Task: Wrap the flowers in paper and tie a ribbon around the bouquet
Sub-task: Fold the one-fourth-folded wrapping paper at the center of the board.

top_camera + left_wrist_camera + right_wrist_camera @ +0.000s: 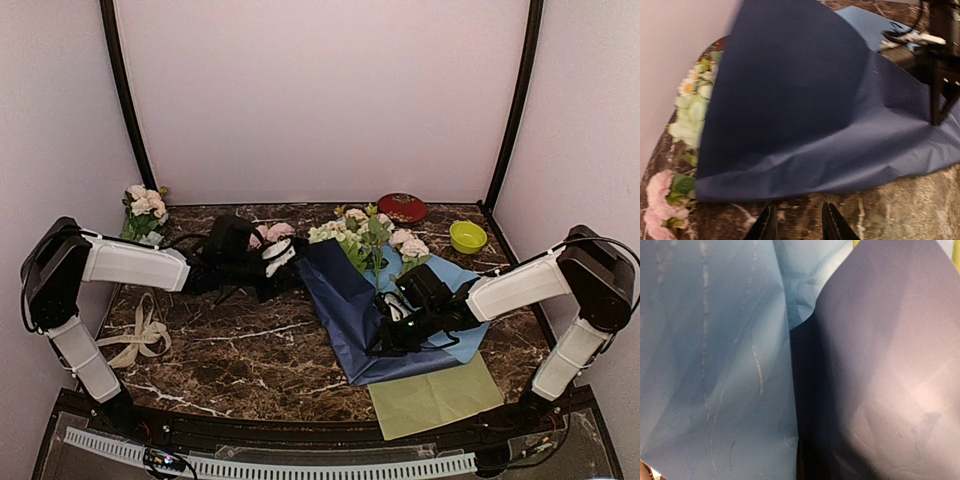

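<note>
The paper [805, 115], thin, matte and softly creased, lies mid-table with its navy face humped over the flowers [365, 235]. Their pink, cream and pale green heads poke out at the far end, so the bundle's long axis runs far to near. The flap's free edge lies straight ahead of the left claw [798, 222], just beyond its tips, so the left arm looks nearer for rolling it on; that claw stands narrowly parted and empty, while the right claw [398, 325] is closed on the navy side, whether pinching the sheet I cannot tell.
</note>
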